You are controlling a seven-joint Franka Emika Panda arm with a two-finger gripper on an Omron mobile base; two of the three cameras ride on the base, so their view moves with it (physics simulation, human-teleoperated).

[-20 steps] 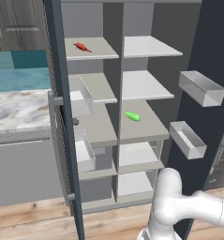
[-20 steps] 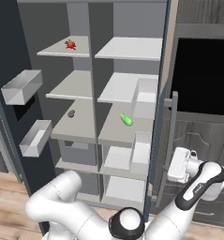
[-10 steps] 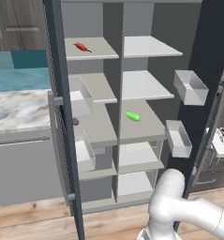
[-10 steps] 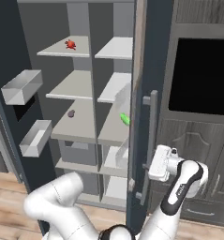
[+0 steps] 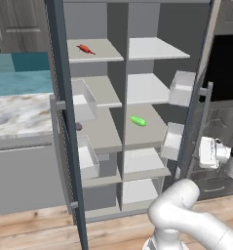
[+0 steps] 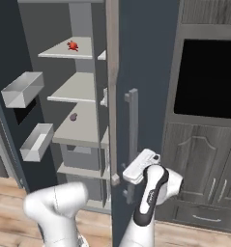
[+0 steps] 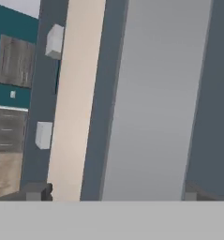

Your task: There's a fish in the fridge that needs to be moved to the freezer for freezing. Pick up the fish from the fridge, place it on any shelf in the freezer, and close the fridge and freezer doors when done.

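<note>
**My open gripper against the outside of the right-hand door**

My gripper (image 7: 111, 192) has its jaws spread wide with nothing between them; in the hand view one dark fingertip (image 7: 36, 191) sits at the lower left and the other at the lower right, and the grey bar handle (image 7: 155, 98) of the door runs straight up between them, close in front of me. From the right base view my hand (image 6: 141, 166) is beside the lower part of that handle (image 6: 133, 140), on the outer face of the right door (image 6: 146, 72), which stands partly swung toward the cabinet. In the left base view the hand (image 5: 208, 152) shows just past the door's edge, with two clear bins (image 5: 181, 88) hanging on the door's inner side.

The fish (image 5: 85, 48) lies on the top left shelf (image 5: 101, 51), well apart from me; it appears as a small red shape (image 6: 72, 46) in the right base view too. A small green vegetable (image 5: 138, 120) rests on a middle shelf on the right side. The left door (image 5: 64, 122) stands wide open. A marble counter (image 5: 18, 112) lies to the left of the appliance, and dark wood cabinets (image 6: 204, 144) stand to its right
</note>
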